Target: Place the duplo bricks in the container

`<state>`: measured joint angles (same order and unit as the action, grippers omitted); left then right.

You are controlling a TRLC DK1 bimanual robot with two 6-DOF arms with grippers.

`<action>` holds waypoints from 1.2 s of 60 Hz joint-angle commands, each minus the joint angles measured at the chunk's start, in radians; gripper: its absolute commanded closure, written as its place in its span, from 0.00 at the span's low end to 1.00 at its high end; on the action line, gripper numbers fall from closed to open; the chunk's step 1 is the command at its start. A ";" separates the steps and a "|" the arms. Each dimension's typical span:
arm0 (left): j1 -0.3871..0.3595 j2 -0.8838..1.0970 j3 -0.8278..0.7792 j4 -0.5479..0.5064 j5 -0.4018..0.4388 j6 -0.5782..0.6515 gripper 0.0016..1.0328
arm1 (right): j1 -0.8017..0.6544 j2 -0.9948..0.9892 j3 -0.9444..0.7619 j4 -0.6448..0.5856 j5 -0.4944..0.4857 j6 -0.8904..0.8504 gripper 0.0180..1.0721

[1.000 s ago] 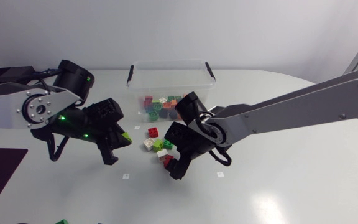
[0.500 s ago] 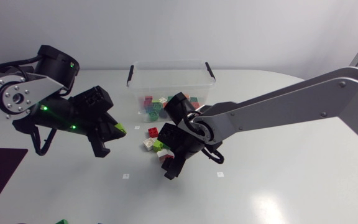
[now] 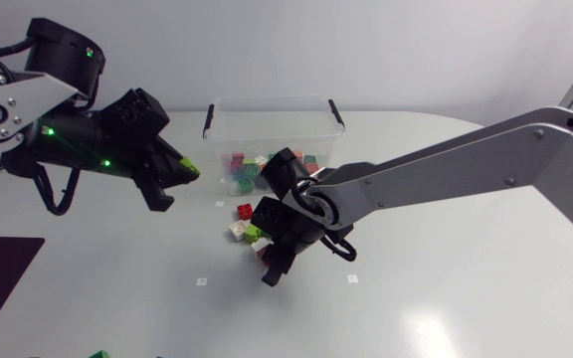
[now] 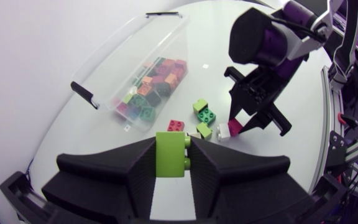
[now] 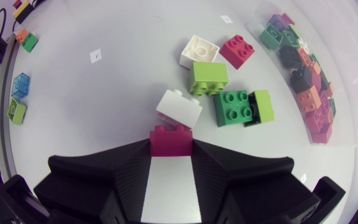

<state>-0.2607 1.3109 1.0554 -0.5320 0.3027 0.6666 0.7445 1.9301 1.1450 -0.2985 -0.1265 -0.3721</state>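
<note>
The left gripper (image 4: 173, 143) is clamped on a lime brick (image 4: 171, 157), one finger on each of two opposite sides. It is held clear of the table (image 3: 446, 298) and short of the container (image 4: 118, 57), evidently for a drop through the open top. The right gripper (image 5: 171, 147) is closed on a magenta brick (image 5: 171, 138), low over the table, just beside the loose bricks (image 5: 207, 78) lying before the container's front wall. The container stands toward the table's far edge, part filled. Judgement: both holds look secure; several bricks remain outside.

The container (image 3: 272, 114) is clear, glossy plastic; the lime brick (image 4: 169, 158) and magenta brick (image 5: 171, 140) are smooth, shiny plastic. The left gripper (image 4: 171, 147) and right gripper (image 5: 171, 148) look matt black, the table (image 3: 446, 298) smooth white.
</note>
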 commanded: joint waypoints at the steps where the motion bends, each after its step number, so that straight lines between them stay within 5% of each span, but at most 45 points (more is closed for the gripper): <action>1: 0.006 0.039 0.061 0.021 0.009 -0.048 0.83 | -0.008 -0.017 -0.019 -0.011 0.005 -0.021 0.74; 50: -0.025 0.468 0.413 0.300 -0.045 -0.355 0.80 | -0.217 -0.329 -0.001 -0.060 -0.091 0.047 0.74; 57: -0.028 0.505 0.431 0.333 -0.062 -0.369 0.63 | -0.235 -0.330 0.032 -0.048 -0.094 0.075 0.74; 66: -0.032 0.518 0.430 0.337 -0.085 -0.371 0.18 | -0.258 -0.326 0.084 -0.028 -0.094 0.116 0.74; 72: -0.025 0.484 0.405 0.339 -0.085 -0.371 0.09 | -0.275 -0.316 0.121 -0.016 -0.098 0.145 0.74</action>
<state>-0.2844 1.8118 1.4544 -0.2066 0.2260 0.3138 0.4835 1.6157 1.2236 -0.3317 -0.2142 -0.2676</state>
